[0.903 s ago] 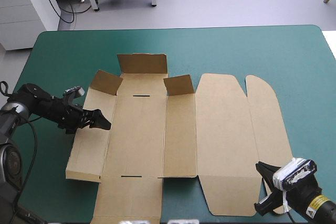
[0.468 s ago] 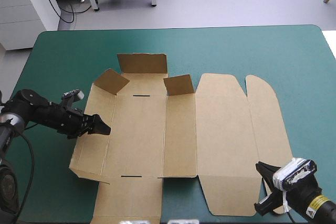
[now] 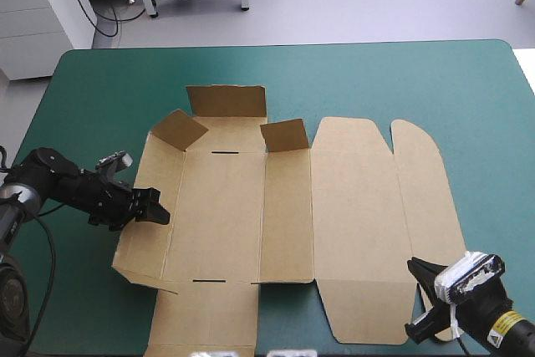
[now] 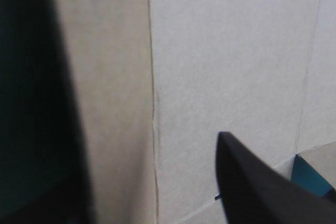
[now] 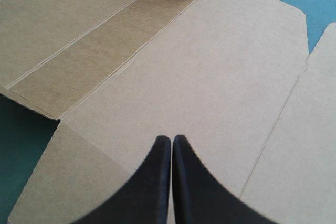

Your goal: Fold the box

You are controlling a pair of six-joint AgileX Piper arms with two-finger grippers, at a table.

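I hold the left gripper (image 3: 159, 206), jaws apart, at the nine-o'clock wall of the box (image 3: 226, 206); best lift along its crease. Right gripper (image 5: 171, 140): pinched together, empty.

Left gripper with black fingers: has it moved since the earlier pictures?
Yes. The left gripper has shifted toward the teal-green table's near edge, away from the far dark slot in the brown board box.
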